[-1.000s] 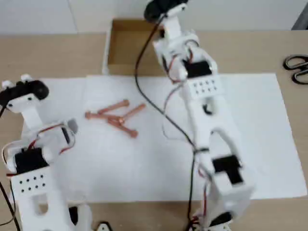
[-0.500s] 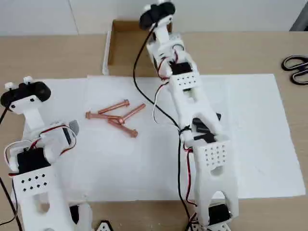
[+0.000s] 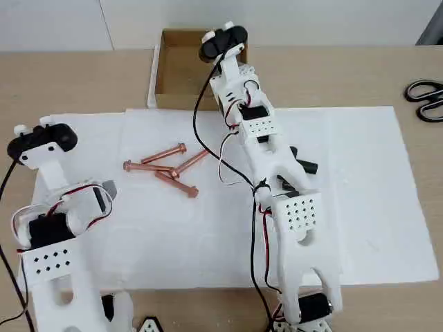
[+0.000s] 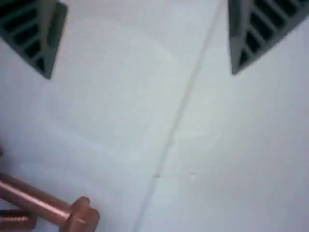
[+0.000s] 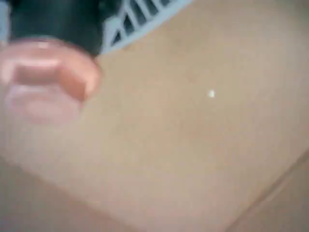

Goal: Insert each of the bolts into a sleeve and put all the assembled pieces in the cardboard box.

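Right gripper point(image 3: 220, 48), clenching a sleeved bolt point(image 5: 46, 79), is arriving above the cardboard box point(image 3: 173, 76) after swinging over; drop is pending. Left gripper point(image 4: 145, 38) is idling, released.

Black-handled scissors point(image 3: 428, 98) at the upper right edge, white sheet point(image 3: 367, 194) across the middle, tan table point(image 3: 69, 76) beneath, pale wall point(image 3: 55, 21) along the top

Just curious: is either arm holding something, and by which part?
Right end effector holds a copper-coloured metal bolt in a black sleeve, seemingly by the sleeve. Left end effector: nothing.
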Controlling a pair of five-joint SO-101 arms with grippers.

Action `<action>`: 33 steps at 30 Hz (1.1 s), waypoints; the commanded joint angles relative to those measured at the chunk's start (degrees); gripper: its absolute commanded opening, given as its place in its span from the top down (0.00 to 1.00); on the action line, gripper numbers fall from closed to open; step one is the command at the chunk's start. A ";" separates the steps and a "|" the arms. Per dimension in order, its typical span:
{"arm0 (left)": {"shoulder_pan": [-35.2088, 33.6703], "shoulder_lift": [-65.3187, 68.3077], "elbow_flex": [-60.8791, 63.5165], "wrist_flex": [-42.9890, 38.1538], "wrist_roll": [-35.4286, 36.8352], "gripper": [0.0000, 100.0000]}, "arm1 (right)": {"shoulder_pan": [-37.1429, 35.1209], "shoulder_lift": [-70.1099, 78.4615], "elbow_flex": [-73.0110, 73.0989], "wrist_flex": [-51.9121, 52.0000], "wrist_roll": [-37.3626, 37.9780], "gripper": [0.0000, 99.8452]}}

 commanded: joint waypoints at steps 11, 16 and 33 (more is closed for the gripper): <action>-0.09 -0.62 -0.57 0.00 -0.44 0.77 | 0.04 -1.98 -4.31 -1.98 0.62 0.87; -0.09 -0.62 -0.66 0.00 -0.53 0.77 | 0.22 -2.24 -4.31 -1.71 0.70 0.87; 0.09 -0.62 -7.78 4.31 -3.25 0.77 | 4.70 -41.54 -4.31 38.55 0.26 0.87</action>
